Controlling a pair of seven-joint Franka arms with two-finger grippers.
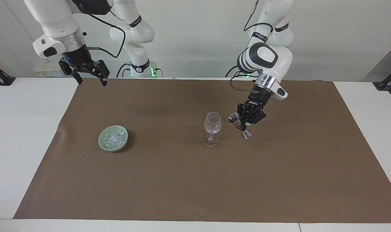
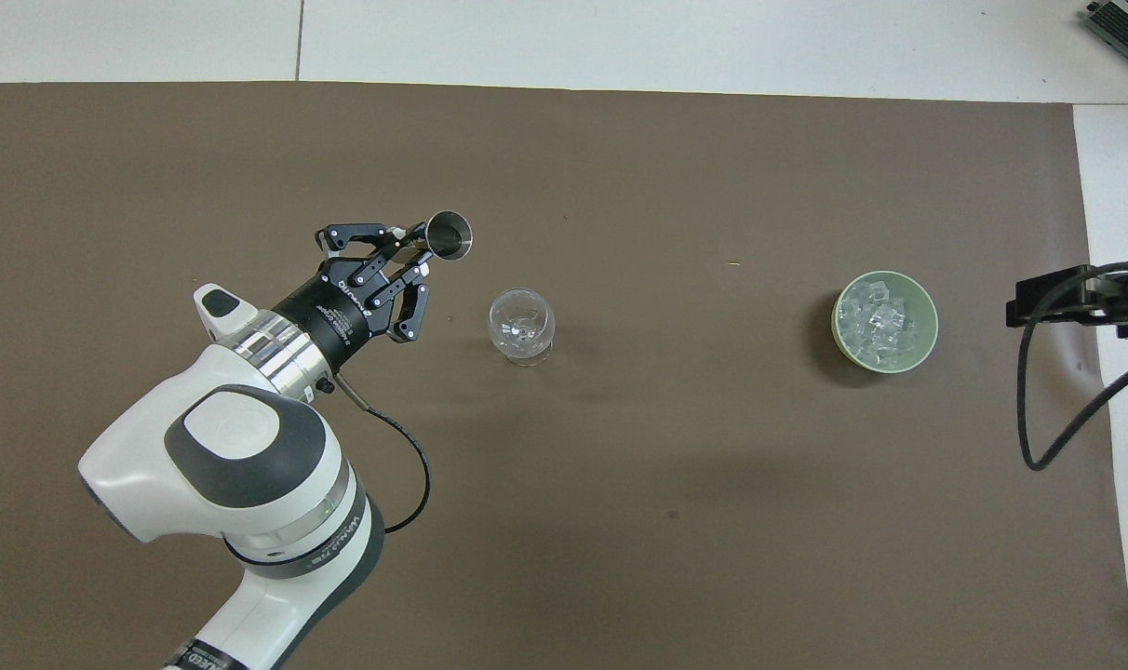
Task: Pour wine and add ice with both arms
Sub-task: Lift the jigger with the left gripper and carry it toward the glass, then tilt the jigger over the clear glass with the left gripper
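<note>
Ice (image 1: 113, 138) heaped in one bowl (image 1: 102, 143) — one glass (image 1: 212, 124), left hand (image 1: 242, 124) clasping one jigger (image 1: 239, 125), right hand (image 1: 85, 72) spread open

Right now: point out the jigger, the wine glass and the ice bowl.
jigger (image 2: 449, 234): overhead view, on its open upper cup.
wine glass (image 1: 212, 123): facing view, on the bowl of the glass.
ice bowl (image 2: 928, 312): overhead view, on its green rim toward the right arm's end.

The left gripper (image 1: 241, 126) hangs over the brown paper mat (image 1: 195, 180), clamped on a tilted double-ended steel jigger (image 1: 239, 126) just beside a clear stemmed wine glass (image 1: 212, 128). A pale green ceramic bowl (image 1: 102, 142) of clear ice chunks (image 1: 115, 138) sits toward the right arm's end. The right gripper (image 1: 89, 76) waits with fingers spread above the mat's edge
</note>
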